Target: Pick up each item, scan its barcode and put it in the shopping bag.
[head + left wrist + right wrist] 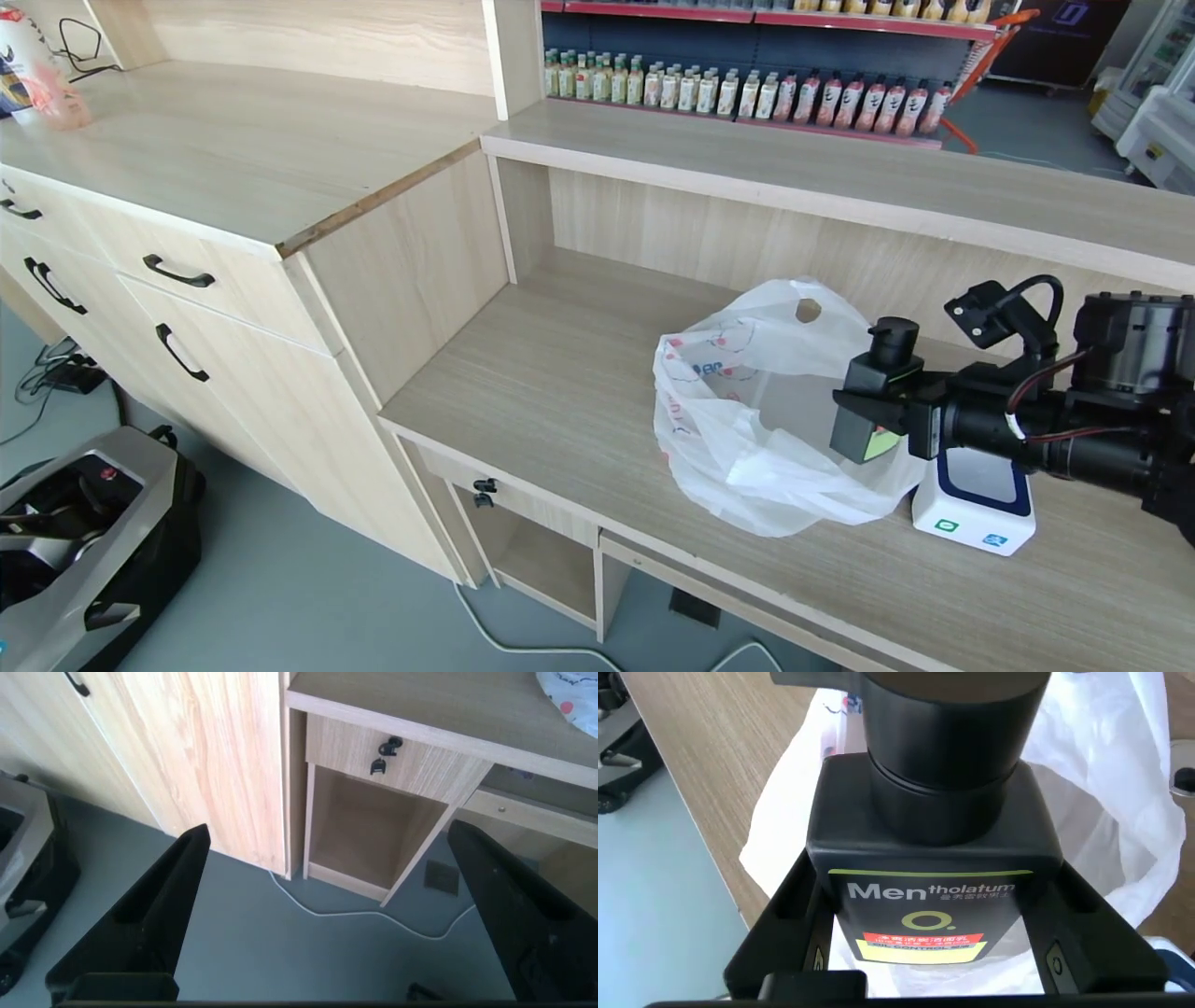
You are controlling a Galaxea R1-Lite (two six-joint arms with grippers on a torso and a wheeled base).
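Note:
A black pump bottle (873, 392) with a yellow-green label hangs over the open mouth of the white plastic shopping bag (747, 439), and my right gripper (864, 425) is shut on it. In the right wrist view the bottle (934, 849) sits between the two fingers (785, 924), with the bag (1120, 793) spread beneath. A white and blue scanner box (976, 509) stands on the counter just right of the bag. My left gripper (327, 905) is held high in front of the counter with its fingers wide apart and nothing between them, above grey floor.
The wooden counter (560, 392) lies in a recess under a higher shelf (794, 168). A locked drawer (392, 756) and an open cubby sit under the counter edge. Cabinets with black handles (177, 273) stand to the left. A cable runs over the floor.

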